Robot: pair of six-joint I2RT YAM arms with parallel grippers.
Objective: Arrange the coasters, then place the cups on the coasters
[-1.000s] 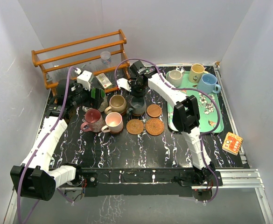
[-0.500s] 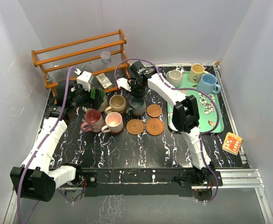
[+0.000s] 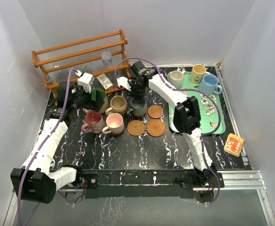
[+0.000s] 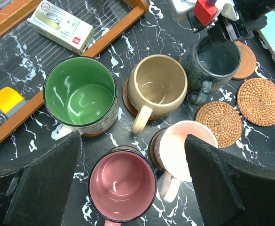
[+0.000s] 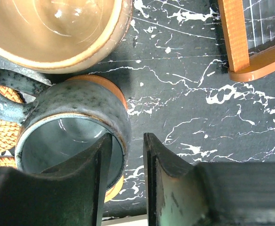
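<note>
Five cups stand on wooden coasters at mid-table: green (image 4: pixel 80 96), tan (image 4: pixel 157 84), grey-blue (image 4: pixel 215 61), maroon (image 4: pixel 122 186) and pink (image 4: pixel 190 150). My left gripper (image 4: pixel 132 137) hangs wide open above the maroon and pink cups, holding nothing. My right gripper (image 5: pixel 127 137) is open astride the far rim of the grey-blue cup (image 5: pixel 76 106), one finger inside and one outside with a gap to the wall. That cup rests on an orange coaster (image 5: pixel 117 96). One bare wooden coaster (image 3: pixel 155 111) and two wicker coasters (image 3: pixel 136 127) (image 3: pixel 155 127) lie beside the group. Cream (image 3: pixel 176 78), yellow (image 3: pixel 198 73) and blue (image 3: pixel 209 84) cups sit on the tray.
A green flowered tray (image 3: pixel 217 127) lies at the right. A wooden rack (image 3: pixel 81 52) with a clear plastic cup (image 3: pixel 106 57) stands at the back left, with a small white box (image 3: pixel 104 82) at its foot. An orange card (image 3: pixel 234 144) lies on the right edge of the mat.
My right gripper's jaws have parted from the grey-blue cup's rim, leaving the cup standing on its coaster. The left arm has barely moved.
</note>
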